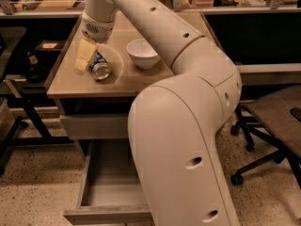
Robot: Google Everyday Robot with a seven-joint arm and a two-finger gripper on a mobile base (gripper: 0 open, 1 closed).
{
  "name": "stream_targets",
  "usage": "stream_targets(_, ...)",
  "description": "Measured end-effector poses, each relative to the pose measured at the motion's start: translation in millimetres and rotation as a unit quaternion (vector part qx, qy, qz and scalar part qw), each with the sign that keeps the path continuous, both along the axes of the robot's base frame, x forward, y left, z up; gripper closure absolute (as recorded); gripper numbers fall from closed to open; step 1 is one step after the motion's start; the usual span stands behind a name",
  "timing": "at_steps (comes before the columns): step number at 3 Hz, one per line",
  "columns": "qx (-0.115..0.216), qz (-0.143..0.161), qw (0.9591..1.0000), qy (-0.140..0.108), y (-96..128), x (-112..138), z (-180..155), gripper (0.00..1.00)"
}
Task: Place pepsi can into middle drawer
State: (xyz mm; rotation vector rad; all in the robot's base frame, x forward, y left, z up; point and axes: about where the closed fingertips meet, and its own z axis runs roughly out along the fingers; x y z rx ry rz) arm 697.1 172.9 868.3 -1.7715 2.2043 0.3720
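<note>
Over the left part of the wooden tabletop [70, 86], at 10 o'clock in the view: gripper [81, 66], pointed down, low above the surface. Cannot tell whether clenched or released. Just at its 3 o'clock, touching or very nearly so: pepsi can [99, 69], lying on its side, silver end toward the camera, blue wall with white markings, no writing readable. Table's left edge close by at 9 o'clock of the gripper; bare wood from 6 o'clock out to the front edge. At 2 o'clock of the can, apart from it: white bowl [143, 53], upright, inside showing plain white. Below the front edge, closed grey drawer front [89, 126]. Under that, at 6 o'clock, middle drawer [110, 182] pulled out, grey floor showing, right part hidden behind the bulky cream arm [188, 126]. At 3 o'clock, well apart, office chair [277, 117].
</note>
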Motion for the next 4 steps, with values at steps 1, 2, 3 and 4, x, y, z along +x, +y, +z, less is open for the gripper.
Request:
stream_targets(1,0.001,-0.010,0.9999,0.011,-4,12,-12,0.00)
stream_targets(2,0.005,-0.017,0.9996,0.020,-6,21,-20,0.00)
stream_targets(3,0.012,-0.025,0.9992,0.030,-3,25,-23,0.00)
stream_targets(4,0.013,-0.032,0.9985,0.043,2,28,-32,0.00)
